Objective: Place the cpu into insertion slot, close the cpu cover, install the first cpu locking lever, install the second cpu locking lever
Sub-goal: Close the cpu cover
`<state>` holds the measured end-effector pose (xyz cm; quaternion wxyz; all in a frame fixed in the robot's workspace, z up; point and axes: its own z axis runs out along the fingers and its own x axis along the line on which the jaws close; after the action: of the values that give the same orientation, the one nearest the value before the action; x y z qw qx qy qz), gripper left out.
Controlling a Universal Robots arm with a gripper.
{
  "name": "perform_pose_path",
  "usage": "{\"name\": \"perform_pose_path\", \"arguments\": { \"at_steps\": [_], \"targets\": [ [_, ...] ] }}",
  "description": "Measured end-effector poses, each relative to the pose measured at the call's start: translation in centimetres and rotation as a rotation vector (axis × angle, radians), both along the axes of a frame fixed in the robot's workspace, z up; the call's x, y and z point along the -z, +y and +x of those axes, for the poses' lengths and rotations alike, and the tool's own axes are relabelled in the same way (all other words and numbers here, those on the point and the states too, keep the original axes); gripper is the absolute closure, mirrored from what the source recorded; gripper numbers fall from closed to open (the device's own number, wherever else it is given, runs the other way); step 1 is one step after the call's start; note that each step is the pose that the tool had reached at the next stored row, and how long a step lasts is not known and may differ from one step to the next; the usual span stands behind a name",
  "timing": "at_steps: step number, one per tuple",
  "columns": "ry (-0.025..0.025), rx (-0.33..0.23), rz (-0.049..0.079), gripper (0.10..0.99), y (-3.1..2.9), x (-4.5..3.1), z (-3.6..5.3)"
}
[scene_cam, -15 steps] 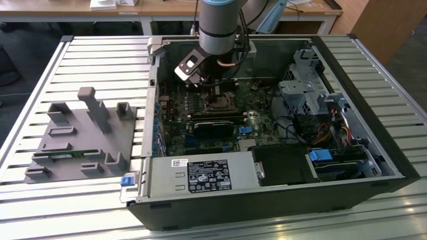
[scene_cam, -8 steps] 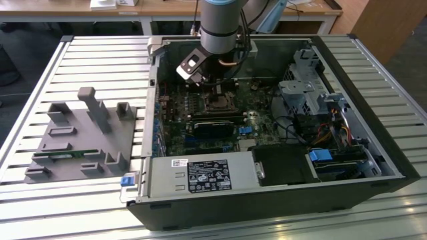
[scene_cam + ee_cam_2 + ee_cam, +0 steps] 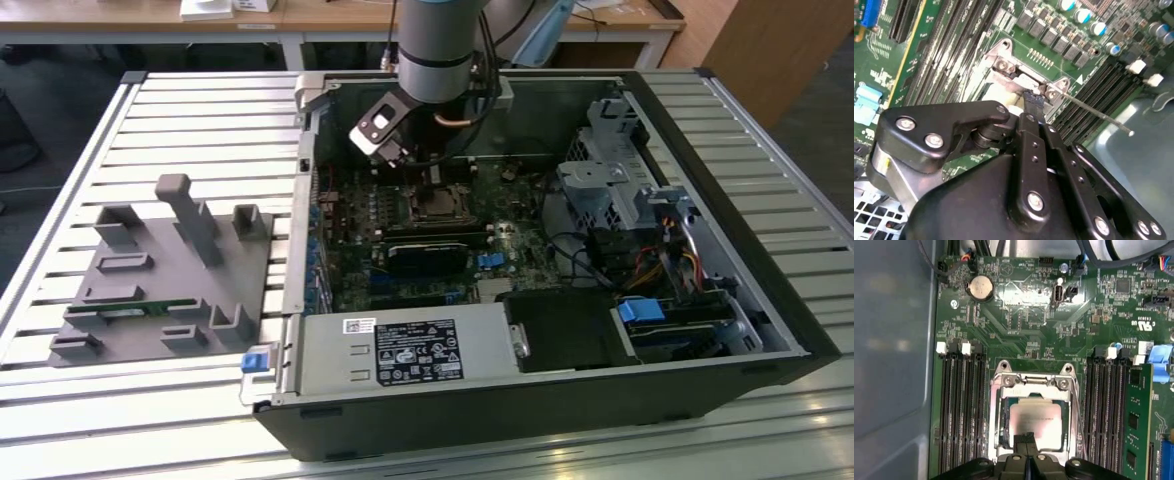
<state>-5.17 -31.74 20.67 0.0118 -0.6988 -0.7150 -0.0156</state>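
The claw [image 3: 1026,440] has its two fingers clenched together, with nothing visible between them. The tips are down at the near edge of the cpu cover [image 3: 1035,382].

1. Directly under and just ahead of the tips: one cpu [image 3: 1036,420], lying flat in the one insertion slot [image 3: 435,205]. The one cover frame lies around it.
2. Beside the tips, in the second wrist view: one thin lever rod [image 3: 1099,116] runs out from a cover corner, its end free.
3. Flanking the claw: two banks of memory slots [image 3: 961,410], close against the cover edges. One bank holds one green module [image 3: 1139,415].
4. Ahead of the tips: open motherboard [image 3: 1024,330] with low parts and one coin cell [image 3: 979,287].
5. Beyond one bank: the grey case wall [image 3: 894,365].
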Motion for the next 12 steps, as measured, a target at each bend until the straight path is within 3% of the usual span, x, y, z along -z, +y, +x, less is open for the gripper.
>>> {"name": "perform_pose_path", "arguments": {
  "at_steps": [4,12],
  "targets": [
    [-0.0014,0.000,0.000,0.980,0.01,0.17,-0.53],
    [-0.0004,0.000,-0.001,0.980,0.00,0.81,-0.51]
  ]
}}
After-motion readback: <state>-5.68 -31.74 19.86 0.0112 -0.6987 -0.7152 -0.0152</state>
